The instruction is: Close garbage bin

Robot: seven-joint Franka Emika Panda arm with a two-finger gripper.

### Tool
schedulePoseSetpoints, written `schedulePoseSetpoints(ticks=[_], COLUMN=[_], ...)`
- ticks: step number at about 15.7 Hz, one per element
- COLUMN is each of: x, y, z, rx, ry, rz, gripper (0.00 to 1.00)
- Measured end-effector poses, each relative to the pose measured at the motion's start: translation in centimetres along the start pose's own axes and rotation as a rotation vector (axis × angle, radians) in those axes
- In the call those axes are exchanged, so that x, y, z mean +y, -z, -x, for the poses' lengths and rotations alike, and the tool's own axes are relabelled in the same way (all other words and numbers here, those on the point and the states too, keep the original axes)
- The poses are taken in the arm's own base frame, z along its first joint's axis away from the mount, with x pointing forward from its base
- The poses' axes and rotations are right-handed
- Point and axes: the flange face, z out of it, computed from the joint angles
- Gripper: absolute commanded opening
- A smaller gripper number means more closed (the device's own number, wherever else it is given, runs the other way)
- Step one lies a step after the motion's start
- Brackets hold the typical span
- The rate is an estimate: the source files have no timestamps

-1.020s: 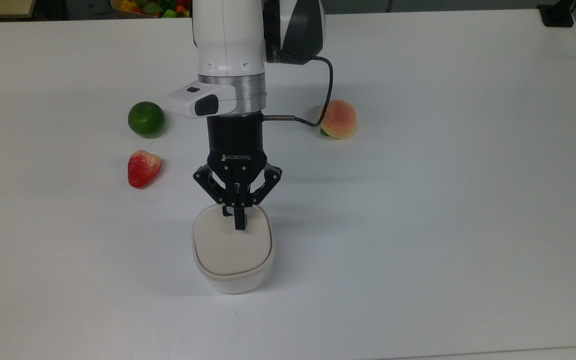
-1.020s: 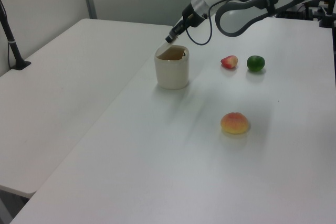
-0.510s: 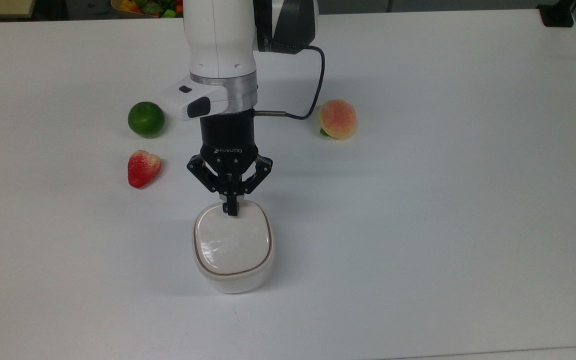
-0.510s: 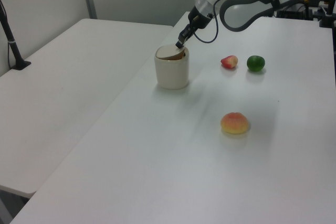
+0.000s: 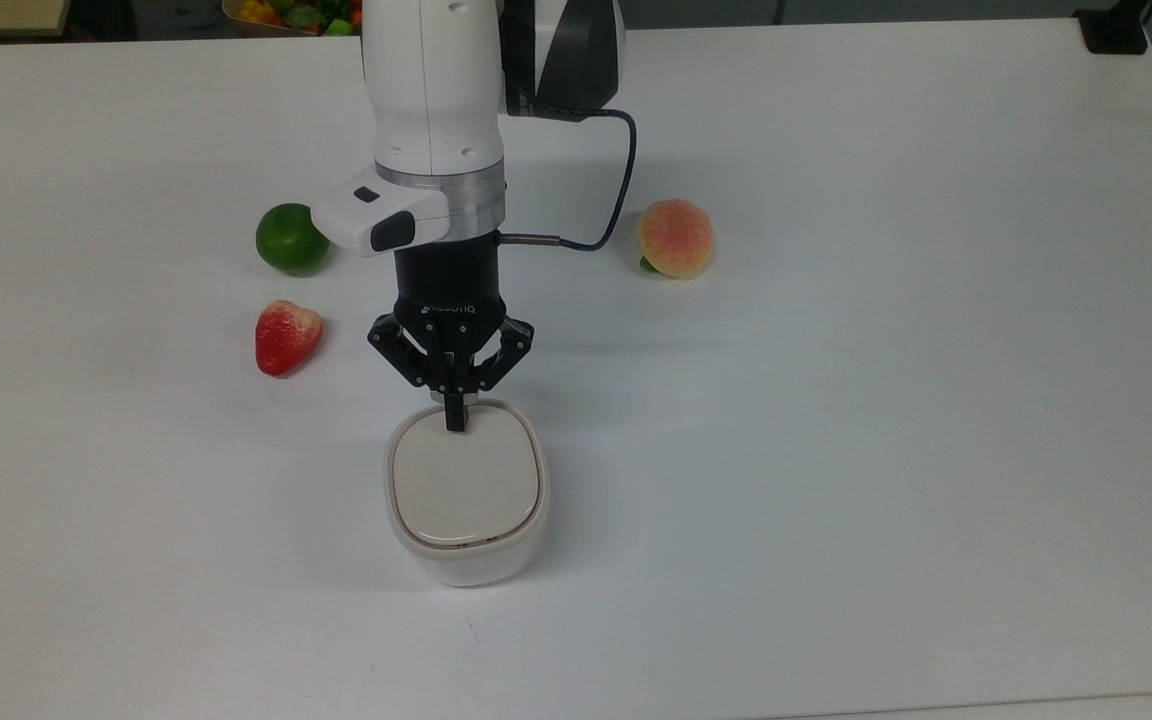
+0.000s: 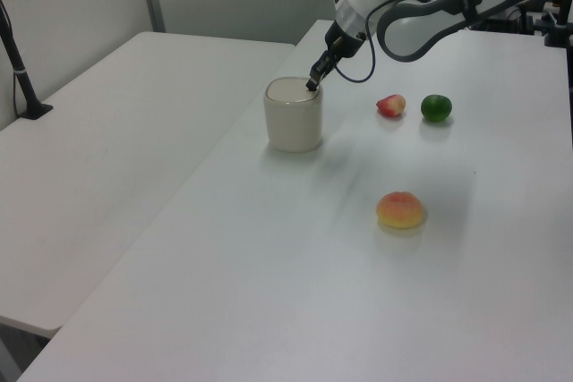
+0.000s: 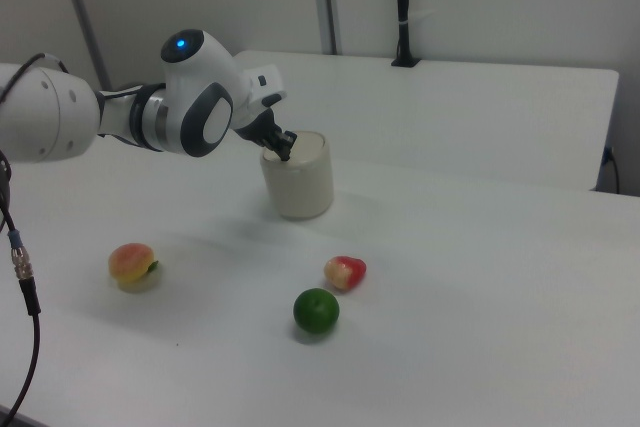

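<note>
The garbage bin (image 5: 466, 545) is a cream-white rounded-square tub near the table's front middle in the top view, and its flat beige lid (image 5: 464, 480) lies level across the rim. It stands as a short cup shape in the left view (image 6: 293, 123) and in the right view (image 7: 297, 187). My gripper (image 5: 454, 420) is shut, and its black fingertips rest together on the lid's edge nearest the arm. In the left view the gripper (image 6: 312, 84) touches the bin's top right rim, and in the right view the gripper (image 7: 284, 152) meets the top left rim.
A red strawberry (image 5: 286, 336) and a green lime (image 5: 292, 238) lie to the arm's left in the top view, and a peach (image 5: 675, 237) lies to its right. A bowl of fruit (image 5: 301, 14) sits beyond the table's far edge. A second table (image 6: 107, 140) adjoins in the left view.
The lid has swung from tilted to flat on the bin. My shut gripper drew back toward the arm's side of the lid and sank with it.
</note>
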Motion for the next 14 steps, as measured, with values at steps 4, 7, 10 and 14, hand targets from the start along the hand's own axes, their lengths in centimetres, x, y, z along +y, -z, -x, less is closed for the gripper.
schedulePoseSetpoints(ticks=[4,7,10,14], x=[-0.1,-0.2,0.0,0.7], y=[-0.1,0.0,0.2,2.5], z=[0.1,0.1,-0.1,-0.9], rx=[-0.001,0.000,0.003,-0.012], ry=[0.020,0.023,0.021,0.011], rz=[0.009,0.010,0.011,0.018], gripper=[0.00,0.00,0.00,0.06])
